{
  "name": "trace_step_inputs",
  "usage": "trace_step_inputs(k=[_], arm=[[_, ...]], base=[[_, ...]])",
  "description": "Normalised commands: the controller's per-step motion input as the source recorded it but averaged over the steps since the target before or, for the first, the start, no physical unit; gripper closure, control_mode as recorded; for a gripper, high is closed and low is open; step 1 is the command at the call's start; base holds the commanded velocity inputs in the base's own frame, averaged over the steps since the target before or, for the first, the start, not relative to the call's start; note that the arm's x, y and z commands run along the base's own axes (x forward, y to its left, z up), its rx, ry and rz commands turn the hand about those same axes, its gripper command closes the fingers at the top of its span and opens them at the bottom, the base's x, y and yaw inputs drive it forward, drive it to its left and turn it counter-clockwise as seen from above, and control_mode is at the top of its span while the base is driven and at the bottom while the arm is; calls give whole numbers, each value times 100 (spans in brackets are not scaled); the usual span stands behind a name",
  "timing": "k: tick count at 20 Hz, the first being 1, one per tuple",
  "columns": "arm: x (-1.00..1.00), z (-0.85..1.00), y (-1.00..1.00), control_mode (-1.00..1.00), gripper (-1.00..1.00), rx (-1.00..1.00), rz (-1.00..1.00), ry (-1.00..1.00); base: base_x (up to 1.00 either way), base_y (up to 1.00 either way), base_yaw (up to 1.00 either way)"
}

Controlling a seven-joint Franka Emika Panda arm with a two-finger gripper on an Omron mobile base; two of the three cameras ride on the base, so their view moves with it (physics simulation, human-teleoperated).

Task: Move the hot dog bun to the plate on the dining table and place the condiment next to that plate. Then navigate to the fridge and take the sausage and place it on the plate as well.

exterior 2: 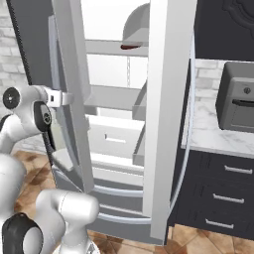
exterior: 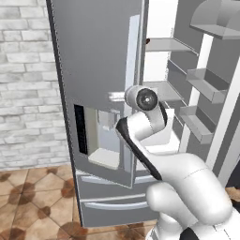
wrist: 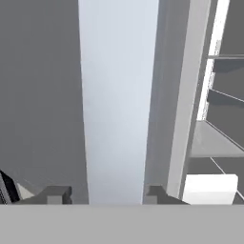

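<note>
tool (wrist: 104, 194) astride fridge handle (wrist: 116, 100) (open around it)

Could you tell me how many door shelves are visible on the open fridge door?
3 on the open right door of the fridge: an upper bin, a middle bin and a lower bin. Lower ones may be hidden behind the arm.
</note>
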Motion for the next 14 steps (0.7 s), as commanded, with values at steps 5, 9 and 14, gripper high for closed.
trace_step_inputs(k=[5,9,14], arm=[[-70,-13,69,-100,-100,-5,2,0],[-61,-3,25,-100,-100,2,0,0],[-91,2,-71,-100,-100,20,-5,0]], base=[[0,0,0],[0,0,0],[0,0,0]])
